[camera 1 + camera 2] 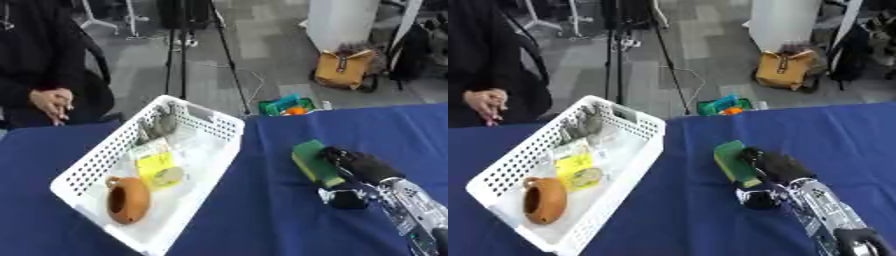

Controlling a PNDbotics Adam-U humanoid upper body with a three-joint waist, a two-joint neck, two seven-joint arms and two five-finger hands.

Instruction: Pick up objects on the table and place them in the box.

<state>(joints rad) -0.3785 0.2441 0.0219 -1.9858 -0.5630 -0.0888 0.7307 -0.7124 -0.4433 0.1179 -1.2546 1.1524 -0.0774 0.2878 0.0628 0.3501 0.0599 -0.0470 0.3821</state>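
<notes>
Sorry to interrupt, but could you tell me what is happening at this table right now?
The robot's right hand is at a green sponge on the blue table, its fingers against it, apparently about to grasp. The white basket to its left already holds a brown clay pot, a yellow packet and a greyish item. The left hand is not visible.

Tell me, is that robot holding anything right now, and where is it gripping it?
The right hand rests against the right side of the green sponge on the table; whether its fingers actually grip it cannot be told.
</notes>
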